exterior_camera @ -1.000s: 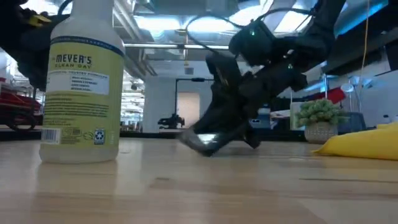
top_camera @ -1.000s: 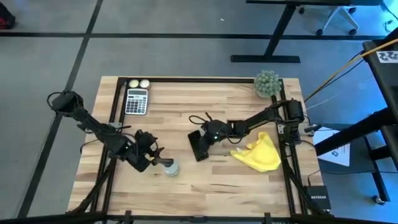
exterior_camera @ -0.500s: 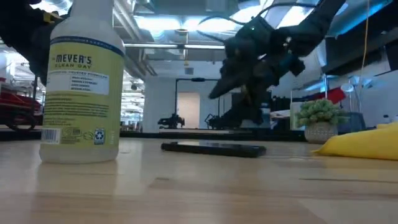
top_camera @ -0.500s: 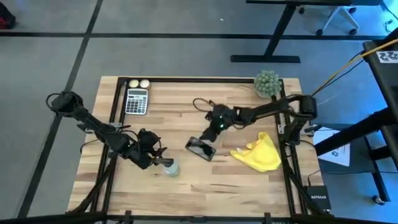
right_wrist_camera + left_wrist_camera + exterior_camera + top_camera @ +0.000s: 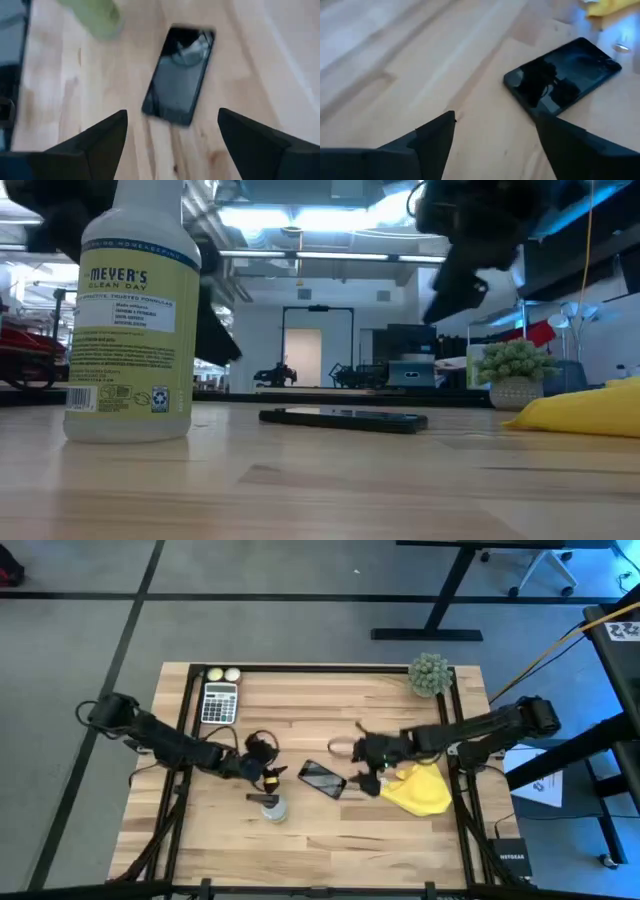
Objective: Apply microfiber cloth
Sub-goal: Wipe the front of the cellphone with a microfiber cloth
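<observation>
Here the cloth [image 5: 420, 789] lies crumpled on the tabletop near its right edge, roughly midway between the far and near edges, with nothing gripping it. The right gripper [image 5: 366, 772] hangs just at the cloth's left border, between cloth and phone [image 5: 321, 779]; in the right wrist view its fingers [image 5: 95, 142] are spread wide with nothing between them, and the phone [image 5: 179, 74] shows ahead of them. The phone lies flat, screen up, near the middle of the tabletop, apart from the cloth.

The left gripper [image 5: 266, 770] is left of the phone and just beyond the bottle [image 5: 272, 808], which stands upright toward the near edge. Its fingers [image 5: 432, 140] are also spread and empty, with the phone [image 5: 562, 76] in front of them.

A calculator [image 5: 219, 703] and two small balls [image 5: 223, 674] sit at the far left corner; a small plant [image 5: 430, 673] stands at the far right corner.
</observation>
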Motion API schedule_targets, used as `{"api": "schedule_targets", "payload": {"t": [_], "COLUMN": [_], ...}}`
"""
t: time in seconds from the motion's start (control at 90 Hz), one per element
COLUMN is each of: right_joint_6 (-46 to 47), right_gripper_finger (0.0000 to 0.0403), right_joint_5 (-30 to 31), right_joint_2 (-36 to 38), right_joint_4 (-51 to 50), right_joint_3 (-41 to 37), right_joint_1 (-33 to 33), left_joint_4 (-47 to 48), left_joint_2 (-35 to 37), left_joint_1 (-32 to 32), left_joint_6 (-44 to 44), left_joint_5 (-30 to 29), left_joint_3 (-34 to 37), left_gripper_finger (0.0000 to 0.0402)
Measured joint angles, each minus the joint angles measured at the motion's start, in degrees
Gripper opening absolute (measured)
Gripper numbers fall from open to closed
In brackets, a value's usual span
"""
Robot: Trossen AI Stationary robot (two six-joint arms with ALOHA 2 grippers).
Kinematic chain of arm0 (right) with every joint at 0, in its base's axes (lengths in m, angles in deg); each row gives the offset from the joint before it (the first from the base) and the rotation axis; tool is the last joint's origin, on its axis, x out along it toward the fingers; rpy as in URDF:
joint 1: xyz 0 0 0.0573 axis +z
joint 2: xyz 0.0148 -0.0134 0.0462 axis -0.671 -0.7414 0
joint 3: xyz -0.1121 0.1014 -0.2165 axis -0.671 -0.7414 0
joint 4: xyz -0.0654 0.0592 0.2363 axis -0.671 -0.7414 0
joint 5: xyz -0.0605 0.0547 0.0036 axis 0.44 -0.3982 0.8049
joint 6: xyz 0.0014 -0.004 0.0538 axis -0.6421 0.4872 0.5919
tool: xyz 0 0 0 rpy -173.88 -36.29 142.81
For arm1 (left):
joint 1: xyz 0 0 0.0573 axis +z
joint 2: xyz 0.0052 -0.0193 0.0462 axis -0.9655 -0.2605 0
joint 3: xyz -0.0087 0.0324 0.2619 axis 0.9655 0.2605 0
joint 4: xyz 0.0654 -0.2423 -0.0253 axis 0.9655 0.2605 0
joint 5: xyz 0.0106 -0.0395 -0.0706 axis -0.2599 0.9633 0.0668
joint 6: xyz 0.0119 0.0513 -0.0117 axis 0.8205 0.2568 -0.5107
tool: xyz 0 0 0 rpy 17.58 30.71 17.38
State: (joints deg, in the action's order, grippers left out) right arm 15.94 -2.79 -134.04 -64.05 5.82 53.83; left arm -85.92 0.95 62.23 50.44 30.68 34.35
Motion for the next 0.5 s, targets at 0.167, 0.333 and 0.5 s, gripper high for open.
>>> {"api": "schedule_targets", "payload": {"t": [0.167,0.333,0.5], "right_joint_6": [0.3,0.1,3.4], "right_gripper_finger": [0.0294,0.0286,0.0251], "right_joint_5": [7.4,11.2,14.2], "right_joint_2": [-0.1,-0.1,-0.1], "right_joint_4": [0.0,-4.0,-11.1], "right_joint_3": [0.0,0.0,0.0], "right_joint_1": [5.6,8.3,9.9], "left_joint_4": [-10.7,-20.9,-21.0], "left_joint_2": [-5.9,-13.1,-19.4], "left_joint_1": [4.5,6.8,6.9], "left_joint_6": [5.9,10.1,14.3], "left_joint_5": [7.3,16.5,17.0], "left_joint_3": [0.0,-0.9,-4.4], "left_gripper_finger": [0.0203,0.0143,0.0079]}}
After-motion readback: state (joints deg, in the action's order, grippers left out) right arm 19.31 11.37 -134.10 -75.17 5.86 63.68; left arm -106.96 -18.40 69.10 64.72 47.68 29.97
